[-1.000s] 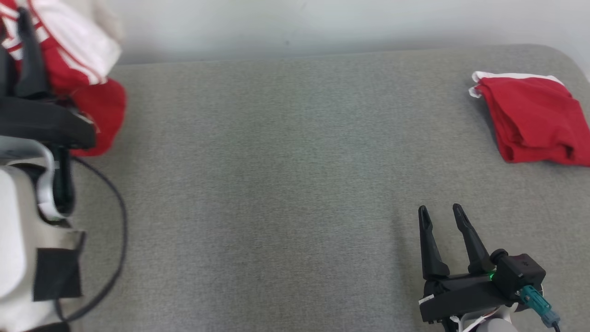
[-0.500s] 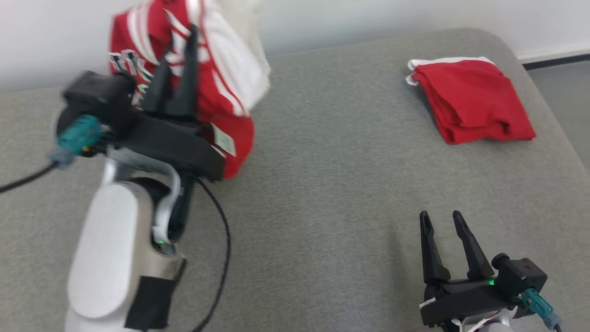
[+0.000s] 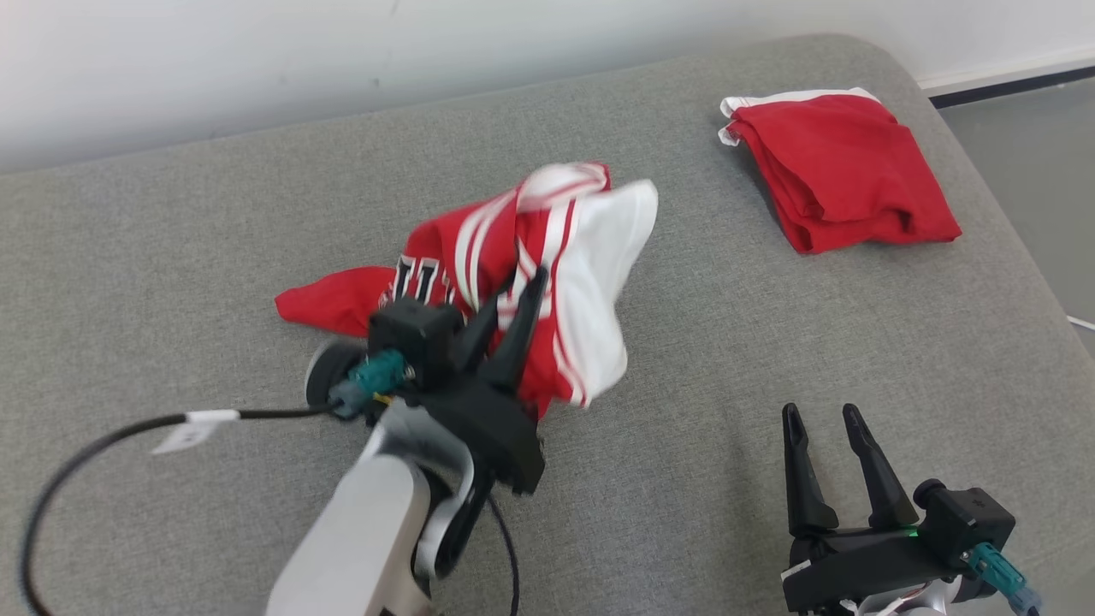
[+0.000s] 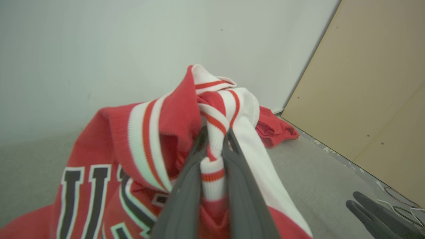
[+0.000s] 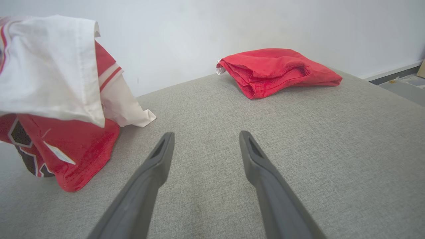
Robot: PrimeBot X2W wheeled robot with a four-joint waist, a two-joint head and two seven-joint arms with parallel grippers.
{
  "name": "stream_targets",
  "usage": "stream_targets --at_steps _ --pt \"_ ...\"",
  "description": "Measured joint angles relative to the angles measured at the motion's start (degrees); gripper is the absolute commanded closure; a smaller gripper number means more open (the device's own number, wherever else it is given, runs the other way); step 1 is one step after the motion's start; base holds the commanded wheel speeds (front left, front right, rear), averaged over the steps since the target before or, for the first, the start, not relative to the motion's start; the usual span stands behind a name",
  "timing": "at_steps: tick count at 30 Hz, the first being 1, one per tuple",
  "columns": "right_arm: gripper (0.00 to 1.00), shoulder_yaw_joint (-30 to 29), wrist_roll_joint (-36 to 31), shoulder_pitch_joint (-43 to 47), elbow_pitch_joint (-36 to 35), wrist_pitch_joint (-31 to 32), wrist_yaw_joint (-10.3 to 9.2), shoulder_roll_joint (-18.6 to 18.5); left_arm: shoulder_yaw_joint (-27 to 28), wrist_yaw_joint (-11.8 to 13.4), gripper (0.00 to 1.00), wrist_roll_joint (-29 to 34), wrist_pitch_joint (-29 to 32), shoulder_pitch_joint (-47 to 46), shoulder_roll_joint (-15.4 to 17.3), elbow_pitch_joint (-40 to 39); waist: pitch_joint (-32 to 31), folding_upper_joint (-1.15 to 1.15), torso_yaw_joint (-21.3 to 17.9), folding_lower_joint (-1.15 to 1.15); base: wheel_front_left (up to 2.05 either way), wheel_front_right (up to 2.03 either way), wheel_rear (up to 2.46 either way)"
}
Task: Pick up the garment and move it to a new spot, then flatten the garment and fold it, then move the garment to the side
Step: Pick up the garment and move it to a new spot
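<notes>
Garment, pinched at a striped rib by the narrow left gripper, drapes beyond its fingertips, well ahead-left of the wide-open, empty right gripper.

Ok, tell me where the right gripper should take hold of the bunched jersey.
The loose white corner of the jersey, from the robot's right: it hangs free facing the open right gripper, clear of where the left gripper pinches.

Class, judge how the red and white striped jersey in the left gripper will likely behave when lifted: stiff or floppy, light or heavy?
Probably floppy: the red and white striped jersey drapes loosely from the left gripper. Likely light, as one pinch on its ribbed trim carries it. Its trailing end may drag on the grey fabric surface.
</notes>
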Motion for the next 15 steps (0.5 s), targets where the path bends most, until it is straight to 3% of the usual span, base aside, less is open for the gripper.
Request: stream_targets --at_steps 11,12,13,15 --pt "0.0 0.12 -0.43 -1.08 0.66 -0.01 0.01 0.01 -2.57 0.01 1.0 -1.78 -6.12 3.1 0.03 18.78 0.08 0.0 0.77 0.0 0.0 0.0 0.0" --pt "0.0 0.1 -0.44 -1.19 0.64 0.0 0.01 0.01 -2.86 0.01 0.38 -1.3 -6.94 2.75 0.07 19.52 0.03 0.0 0.86 0.0 0.0 0.0 0.0" --pt "0.0 0.08 -0.45 -1.16 0.6 0.0 0.01 0.02 -3.05 -0.05 0.0 -1.27 -7.86 2.28 0.03 19.8 -0.03 0.0 0.98 0.0 0.0 0.0 0.0" --pt "0.0 -0.23 -0.53 -1.01 0.55 0.0 0.0 0.0 -3.74 -0.08 0.0 -1.41 -9.34 0.92 0.03 19.72 -0.25 0.0 1.33 0.0 0.0 0.0 0.0"
